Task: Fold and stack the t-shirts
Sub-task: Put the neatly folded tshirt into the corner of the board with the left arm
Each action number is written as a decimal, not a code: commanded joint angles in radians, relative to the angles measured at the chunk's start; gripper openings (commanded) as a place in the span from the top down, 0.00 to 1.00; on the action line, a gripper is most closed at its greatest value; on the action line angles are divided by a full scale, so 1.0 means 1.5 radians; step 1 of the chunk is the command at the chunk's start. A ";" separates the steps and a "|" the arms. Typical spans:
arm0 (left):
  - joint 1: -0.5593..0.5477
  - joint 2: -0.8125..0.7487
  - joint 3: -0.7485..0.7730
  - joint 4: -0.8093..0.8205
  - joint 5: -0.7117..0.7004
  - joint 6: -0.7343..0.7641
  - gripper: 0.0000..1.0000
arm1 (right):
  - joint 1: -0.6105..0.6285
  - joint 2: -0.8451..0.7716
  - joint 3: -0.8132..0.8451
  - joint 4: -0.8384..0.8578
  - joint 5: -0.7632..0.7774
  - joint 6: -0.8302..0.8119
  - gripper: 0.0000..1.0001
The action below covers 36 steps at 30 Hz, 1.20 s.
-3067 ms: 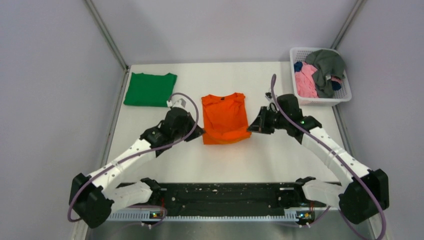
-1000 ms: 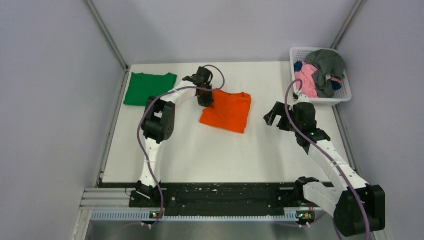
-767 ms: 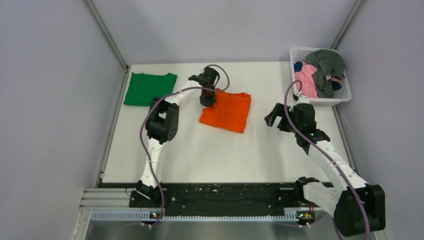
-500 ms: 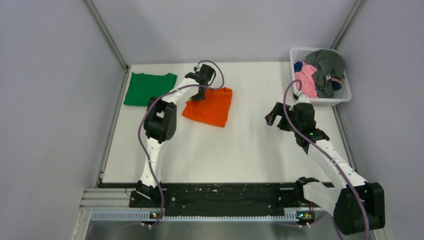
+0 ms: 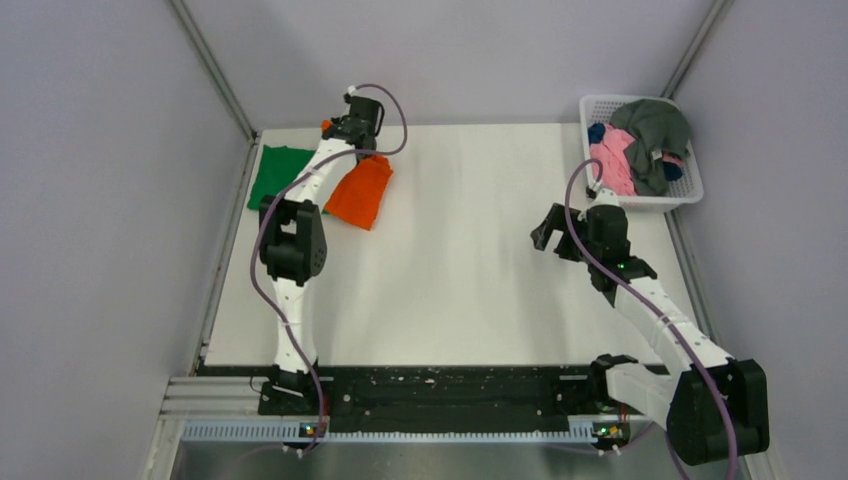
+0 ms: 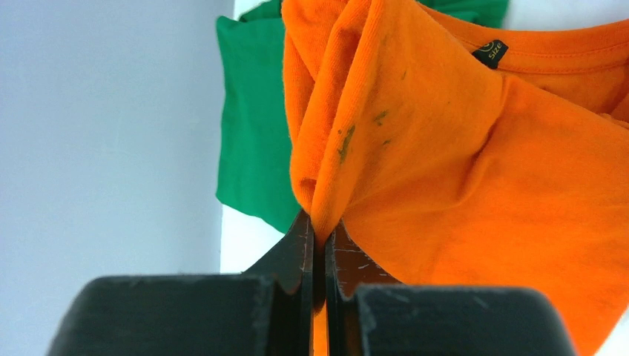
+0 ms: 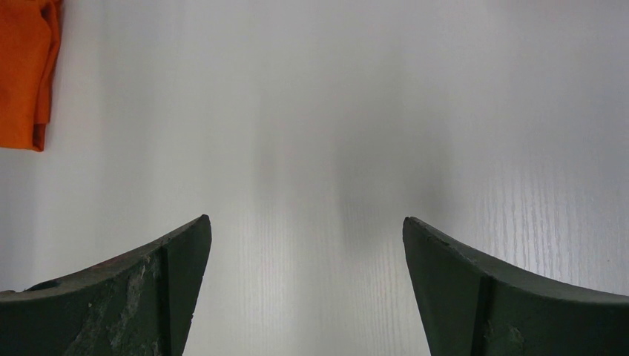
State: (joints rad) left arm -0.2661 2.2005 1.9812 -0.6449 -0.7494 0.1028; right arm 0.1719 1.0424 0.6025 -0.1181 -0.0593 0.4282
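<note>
The left pincer (image 6: 317,231) is clenched on a bunched fold of the orange t-shirt (image 6: 460,163), its two dark fingers pressed together with the cloth pinched between them. Small dark specks (image 6: 346,141) mark the fabric near the grip, and a black size label (image 6: 489,53) sits at the collar. From above, the left arm reaches to the far left of the counter (image 5: 460,290), and the orange shirt hangs slanting from the pincer, right beside the folded green t-shirt (image 5: 272,178) that lies flat in the far left corner. The right pincer (image 7: 306,222) is released, its fingers spread wide over bare counter, well apart from the orange shirt. Behind it a white basket (image 5: 648,203) holds pink (image 5: 612,162), grey (image 5: 655,128) and dark blue (image 5: 597,132) shirts in a loose heap.
</note>
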 commanded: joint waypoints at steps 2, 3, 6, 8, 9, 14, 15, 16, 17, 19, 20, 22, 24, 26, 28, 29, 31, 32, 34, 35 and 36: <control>0.028 -0.071 0.047 0.052 0.010 0.054 1.00 | 0.000 0.012 0.013 0.026 0.017 -0.005 0.01; 0.030 -0.073 0.058 0.038 0.021 0.048 1.00 | 0.000 0.016 0.013 0.026 0.018 -0.004 0.01; 0.034 -0.091 0.066 0.025 0.044 0.044 1.00 | 0.000 0.027 0.017 0.029 0.014 -0.005 0.01; 0.037 -0.102 0.069 0.029 0.053 0.044 1.00 | 0.001 0.035 0.021 0.028 0.008 -0.004 0.01; 0.039 -0.108 0.072 0.030 0.060 0.042 1.00 | 0.001 0.039 0.021 0.028 0.005 -0.004 0.01; 0.049 -0.124 0.093 0.011 0.091 0.032 1.00 | 0.001 0.039 0.019 0.028 0.008 -0.002 0.01; 0.050 -0.127 0.095 0.009 0.094 0.034 1.00 | 0.000 0.038 0.019 0.028 0.009 -0.002 0.01; 0.052 -0.132 0.097 0.007 0.096 0.036 1.00 | 0.001 0.039 0.020 0.028 0.009 -0.001 0.01; 0.053 -0.137 0.098 0.004 0.097 0.038 1.00 | 0.000 0.041 0.019 0.029 0.009 -0.001 0.01; 0.055 -0.145 0.101 -0.004 0.102 0.038 1.00 | 0.001 0.045 0.019 0.030 0.010 -0.001 0.01; 0.057 -0.150 0.103 -0.008 0.109 0.039 1.00 | 0.001 0.046 0.020 0.030 0.009 0.000 0.01; 0.063 -0.156 0.104 -0.013 0.134 0.035 1.00 | 0.000 0.047 0.020 0.029 0.011 0.000 0.01; 0.071 -0.157 0.104 -0.015 0.150 0.024 1.00 | 0.001 0.047 0.020 0.029 0.014 0.001 0.01; 0.081 -0.151 0.103 -0.019 0.175 0.010 1.00 | 0.000 0.047 0.020 0.029 0.015 0.001 0.01; 0.092 -0.140 0.101 -0.020 0.194 0.001 1.00 | 0.000 0.047 0.020 0.026 0.018 0.000 0.01; 0.097 -0.131 0.101 -0.019 0.202 -0.002 1.00 | 0.000 0.048 0.020 0.026 0.021 0.000 0.01; 0.108 -0.113 0.101 -0.015 0.215 -0.004 1.00 | 0.001 0.049 0.020 0.024 0.024 -0.001 0.01; 0.116 -0.100 0.101 -0.012 0.225 -0.003 1.00 | 0.001 0.050 0.020 0.023 0.025 -0.002 0.01; 0.127 -0.081 0.101 -0.001 0.238 0.002 1.00 | 0.001 0.053 0.022 0.020 0.030 -0.003 0.01; 0.133 -0.071 0.103 0.003 0.238 0.006 1.00 | 0.000 0.055 0.022 0.020 0.032 -0.003 0.01; 0.139 -0.060 0.106 0.007 0.232 0.010 1.00 | 0.001 0.057 0.022 0.019 0.033 -0.004 0.01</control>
State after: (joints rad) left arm -0.0914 2.0575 2.0972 -0.6991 -0.4286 0.1169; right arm 0.1719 1.1137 0.6029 -0.1120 -0.0341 0.4290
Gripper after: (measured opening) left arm 0.044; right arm 0.985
